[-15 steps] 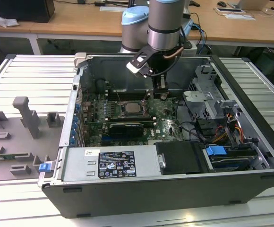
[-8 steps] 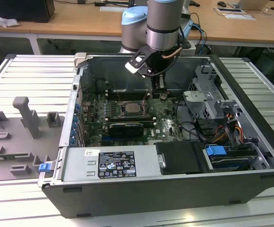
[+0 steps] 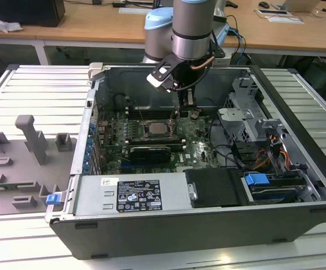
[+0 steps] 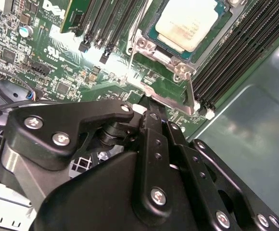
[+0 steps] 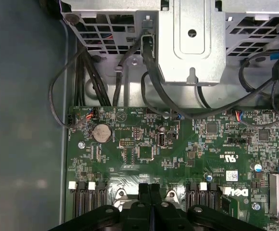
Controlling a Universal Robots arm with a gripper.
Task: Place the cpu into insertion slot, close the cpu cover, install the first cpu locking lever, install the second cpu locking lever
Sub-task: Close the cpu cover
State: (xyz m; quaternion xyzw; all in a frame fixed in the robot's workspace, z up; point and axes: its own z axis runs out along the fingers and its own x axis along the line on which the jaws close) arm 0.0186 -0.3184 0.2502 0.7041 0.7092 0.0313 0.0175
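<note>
In the insertion slot (image 4: 145,48), the cpu (image 4: 186,23) lies flat.

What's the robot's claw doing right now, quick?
Gripper: closed, fingers together, right by the cpu cover; can't tell if it pinches anything.

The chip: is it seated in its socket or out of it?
In. In the second wrist view the chip lies flat inside the metal-rimmed socket.
</note>
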